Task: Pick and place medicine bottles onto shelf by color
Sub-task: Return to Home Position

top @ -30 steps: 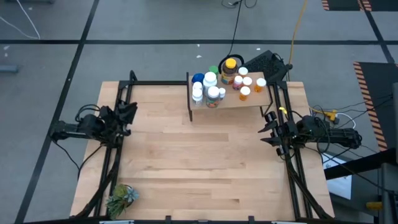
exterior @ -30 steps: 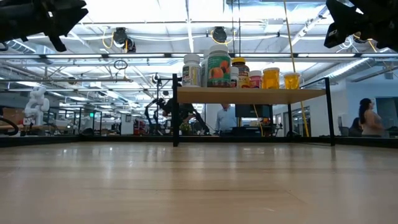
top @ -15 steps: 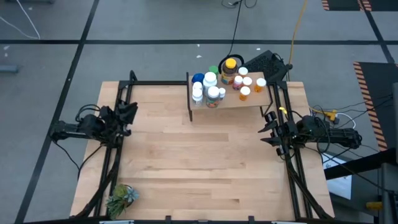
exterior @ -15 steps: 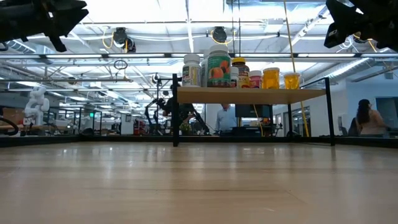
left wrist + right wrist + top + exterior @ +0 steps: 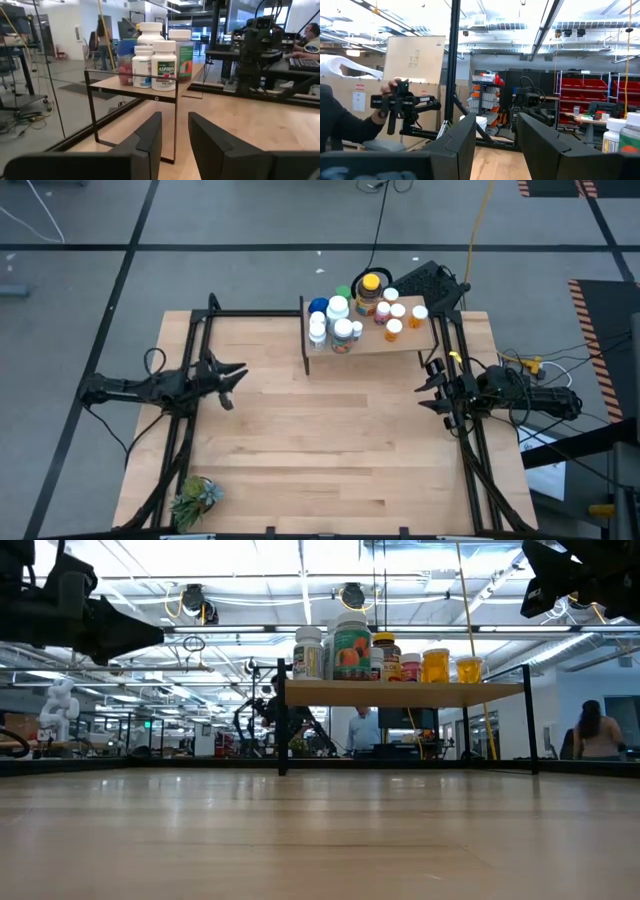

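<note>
The shelf stands at the table's far edge, right of the middle, on thin black legs. Several medicine bottles stand on it: white ones with blue, green or white caps on its left half, orange ones on its right half, and a yellow-lidded amber jar at the back. The left wrist view shows the white bottles ahead of my left gripper. That gripper hovers open over the table's left part, pointing toward the shelf. My right gripper waits open at the table's right edge.
A small green plant sits at the table's near left corner. Black frame rails run along the left and right sides. Bare wood lies between the arms and in front of the shelf. People show in the room beyond.
My left gripper has reached out from the table's left edge toward the middle, has turned toward the shelf, and has come lower in the low view. The right arm and the bottles have kept still.
</note>
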